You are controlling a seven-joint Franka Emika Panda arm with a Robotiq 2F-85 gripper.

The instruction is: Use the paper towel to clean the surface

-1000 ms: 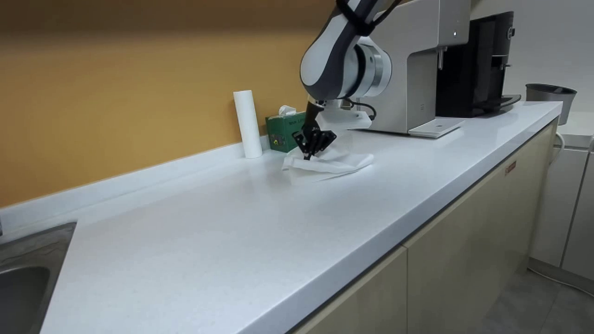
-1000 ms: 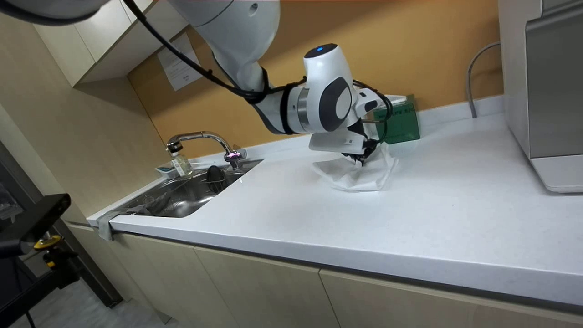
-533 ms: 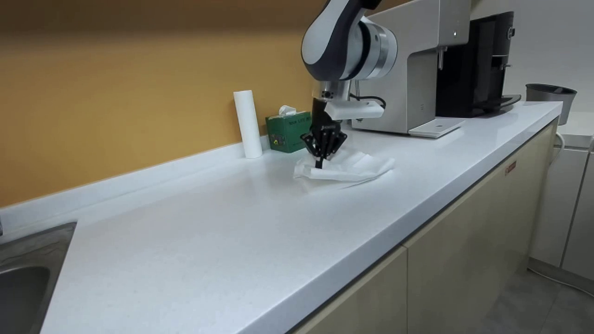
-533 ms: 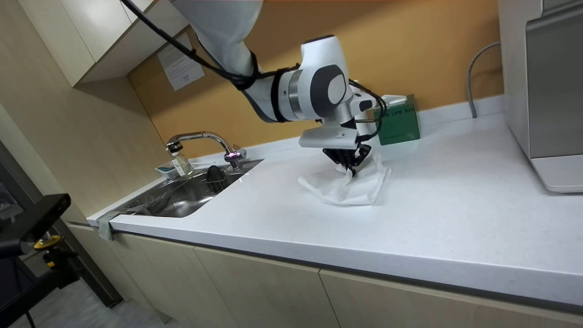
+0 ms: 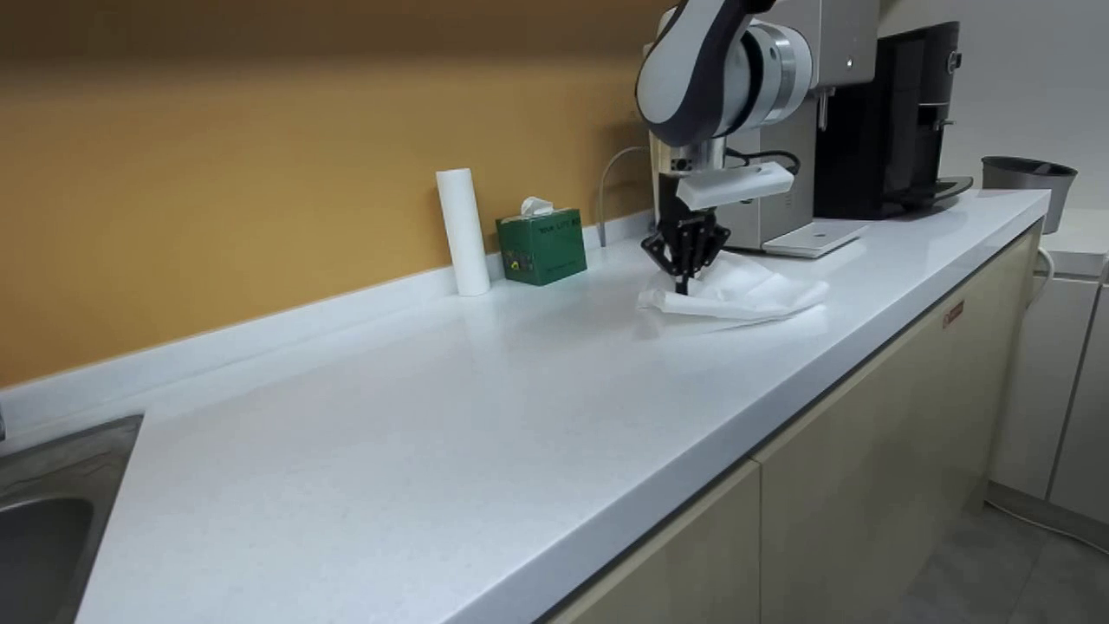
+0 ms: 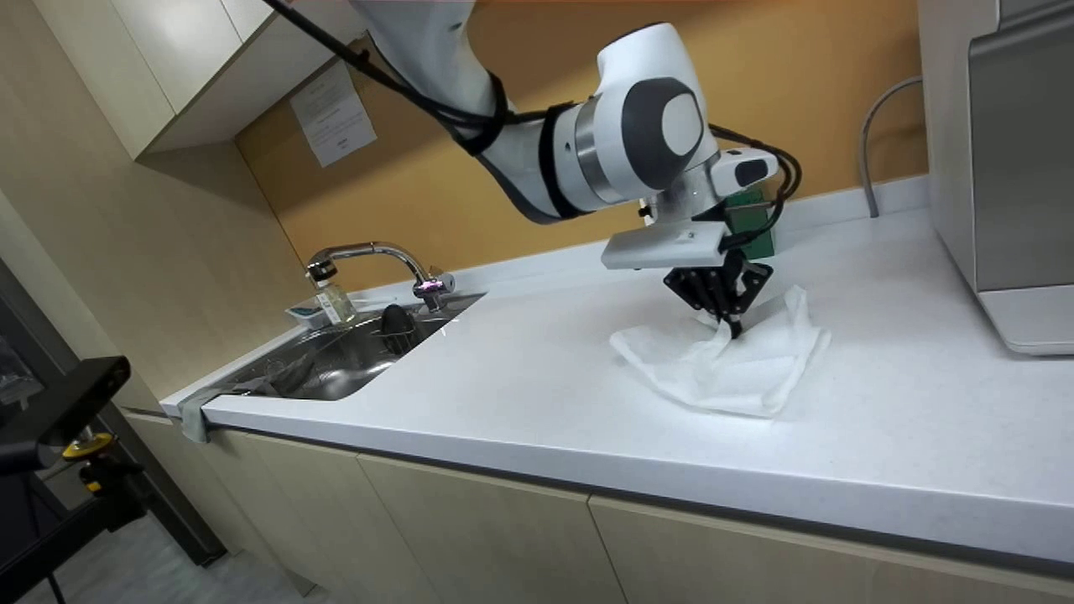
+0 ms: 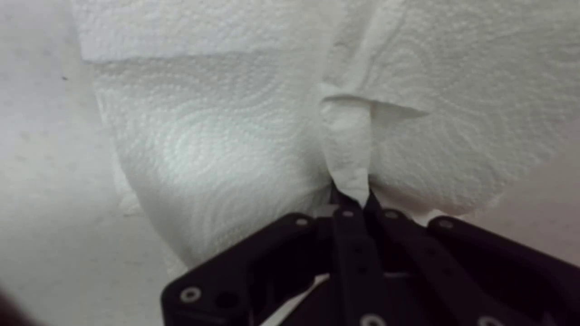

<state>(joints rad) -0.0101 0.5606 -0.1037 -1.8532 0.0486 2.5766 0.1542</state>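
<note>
The paper towel (image 5: 754, 296) is a rumpled white sheet lying on the white countertop surface (image 5: 390, 433). It also shows in an exterior view (image 6: 738, 382), spread out with a pinched fold. My gripper (image 5: 683, 286) points down with its fingertips at the towel's far side; it shows as well in an exterior view (image 6: 732, 327). In the wrist view, the fingers (image 7: 355, 197) are shut on a fold of the towel (image 7: 217, 131). The towel fills most of that view, with speckled countertop (image 7: 41, 190) at the left. The fingertips themselves are partly hidden by the fold.
A green tissue box (image 5: 542, 247) and an upright white roll (image 5: 463, 232) stand along the backsplash. A boxy machine (image 6: 1019, 210) stands at the right. A sink (image 6: 344, 369) with a faucet (image 6: 386, 252) is at the left. The countertop's front edge (image 6: 537, 457) runs along the near side.
My gripper has dragged the towel away from the green box, first toward the front edge, then toward the boxy machine. The green box is now uncovered in an exterior view.
</note>
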